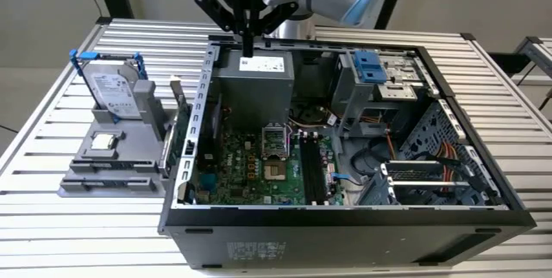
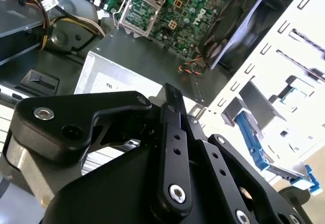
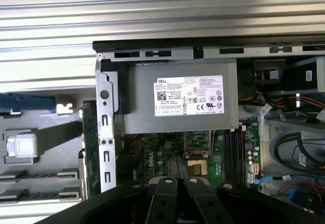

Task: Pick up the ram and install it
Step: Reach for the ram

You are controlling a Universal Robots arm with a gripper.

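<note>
gripper point(image 1: 248, 48) hangs with fingers pressed together, gripping nothing, above the power supply point(image 1: 254, 84) with its white printed label point(image 3: 189, 95); the open computer case point(image 1: 345, 233) surrounds it.

An open computer case point(image 1: 345, 229) lies on a slatted metal table point(image 1: 69, 245), its green motherboard point(image 1: 245, 171) beside a grey power supply point(image 1: 254, 87). On the exterior view's left, a silver hard drive point(image 1: 112, 90) stands upright in a grey holder point(image 1: 112, 178).
</note>
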